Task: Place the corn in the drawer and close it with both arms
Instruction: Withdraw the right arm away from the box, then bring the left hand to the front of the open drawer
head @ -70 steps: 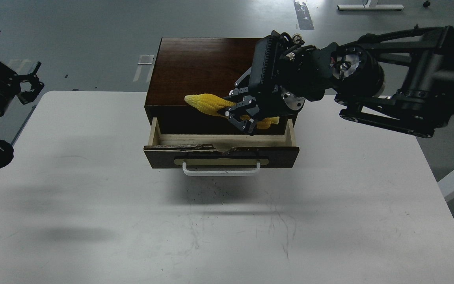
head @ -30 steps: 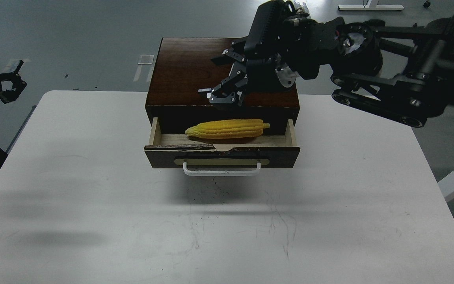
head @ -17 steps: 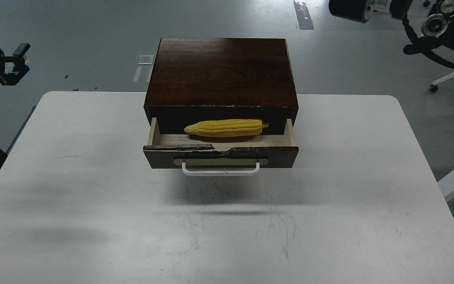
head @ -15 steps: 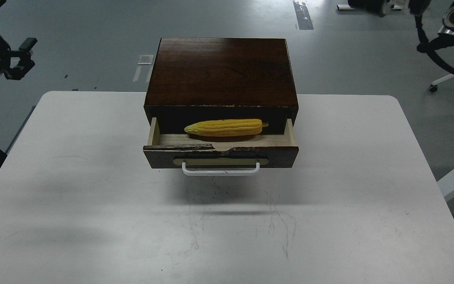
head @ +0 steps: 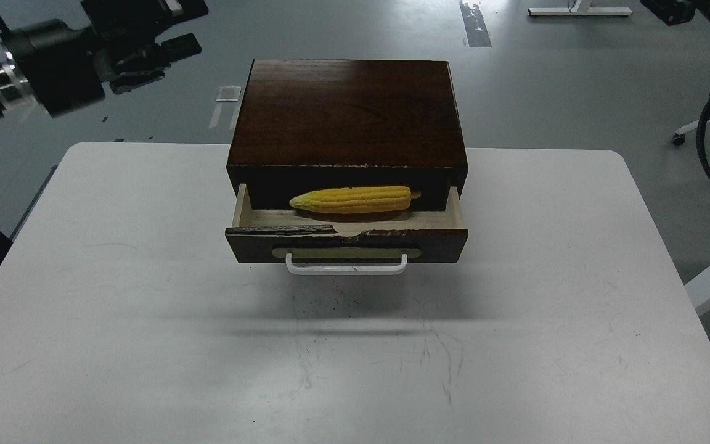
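- A bright yellow husked corn cob (head: 351, 199) lies lengthwise in the pulled-out dark brown wooden drawer (head: 347, 245), its tapered tip to the left and its blunt end to the right.
- The cob rests on the drawer's pale wood floor toward the back, partly under the front edge of the dark wooden cabinet (head: 347, 111); clear gaps separate it from both side walls.
- The drawer front shows a chipped top edge, with a white bar handle (head: 346, 266) fixed on an olive-gold plate (head: 346, 252).
- The cabinet stands at the far edge of a scuffed white surface (head: 145, 320), and the drawer juts out toward the camera above it.
- The left arm's black pincer (head: 145, 52) hangs over the grey floor at upper left, well apart from the cabinet; it is blurred and dark, so whether its fingers are spread or pressed together cannot be told.
- The left arm (head: 34, 65), black with a silver wrist ring, enters from the upper left corner.
- Of the right arm, only dark parts and a looping black cable (head: 709, 135) show at the right edge; its pincer is out of the picture.
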Robot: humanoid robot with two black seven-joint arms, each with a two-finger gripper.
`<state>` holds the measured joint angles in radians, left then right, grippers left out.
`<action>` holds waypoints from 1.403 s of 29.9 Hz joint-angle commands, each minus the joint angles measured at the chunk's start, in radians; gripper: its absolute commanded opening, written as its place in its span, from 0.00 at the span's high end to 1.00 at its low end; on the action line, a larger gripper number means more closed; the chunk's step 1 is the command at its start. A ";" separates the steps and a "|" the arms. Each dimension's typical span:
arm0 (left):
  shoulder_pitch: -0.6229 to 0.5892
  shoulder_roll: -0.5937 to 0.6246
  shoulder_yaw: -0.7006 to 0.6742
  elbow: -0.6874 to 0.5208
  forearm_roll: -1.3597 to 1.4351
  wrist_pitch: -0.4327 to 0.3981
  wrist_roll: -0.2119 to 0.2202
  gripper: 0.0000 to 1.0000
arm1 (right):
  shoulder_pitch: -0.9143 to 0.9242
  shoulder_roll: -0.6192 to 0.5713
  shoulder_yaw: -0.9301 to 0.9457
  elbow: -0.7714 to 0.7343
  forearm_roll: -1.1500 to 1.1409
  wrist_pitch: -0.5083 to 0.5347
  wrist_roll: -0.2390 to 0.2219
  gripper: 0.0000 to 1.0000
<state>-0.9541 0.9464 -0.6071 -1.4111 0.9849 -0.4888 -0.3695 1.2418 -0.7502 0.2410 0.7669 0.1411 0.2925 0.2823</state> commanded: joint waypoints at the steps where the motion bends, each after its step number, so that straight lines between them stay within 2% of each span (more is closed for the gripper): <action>1: 0.000 -0.049 0.000 -0.095 0.168 0.000 -0.009 0.81 | -0.071 -0.001 0.044 -0.037 0.058 0.027 0.000 0.00; 2: 0.000 -0.060 0.001 -0.129 0.198 0.000 -0.011 0.89 | -0.090 0.000 0.055 -0.046 0.060 0.028 0.000 0.00; 5: -0.002 -0.067 0.010 -0.213 0.253 0.000 -0.009 1.00 | -0.114 0.000 0.064 -0.058 0.058 0.039 0.003 0.00; 8: 0.009 -0.075 0.023 -0.284 0.404 0.000 -0.009 1.00 | -0.127 0.000 0.083 -0.098 0.061 0.065 0.005 0.00; 15: 0.009 -0.164 0.061 -0.290 0.587 0.000 -0.009 1.00 | -0.212 0.012 0.150 -0.150 0.162 0.129 0.003 0.00; 20: -0.009 -0.170 0.165 -0.353 0.693 0.000 -0.028 1.00 | -0.269 0.023 0.181 -0.155 0.172 0.140 0.003 0.00; 25: -0.040 -0.228 0.259 -0.351 0.855 0.000 -0.029 1.00 | -0.338 0.155 0.267 -0.248 0.207 0.196 0.000 0.00; 29: -0.046 -0.239 0.331 -0.351 0.929 0.000 -0.028 1.00 | -0.386 0.241 0.362 -0.304 0.210 0.196 0.006 0.00; 33: -0.035 -0.248 0.345 -0.333 1.035 0.000 -0.029 1.00 | -0.412 0.302 0.412 -0.330 0.210 0.196 0.009 0.00; 38: -0.048 -0.247 0.429 -0.330 1.121 0.000 -0.026 1.00 | -0.416 0.344 0.416 -0.333 0.209 0.196 0.012 0.00; 42: -0.035 -0.245 0.438 -0.319 1.197 0.000 -0.025 1.00 | -0.416 0.345 0.414 -0.360 0.209 0.196 0.011 0.00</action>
<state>-0.9984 0.7016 -0.1760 -1.7395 2.1389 -0.4887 -0.3958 0.8257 -0.4084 0.6565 0.4295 0.3502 0.4887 0.2942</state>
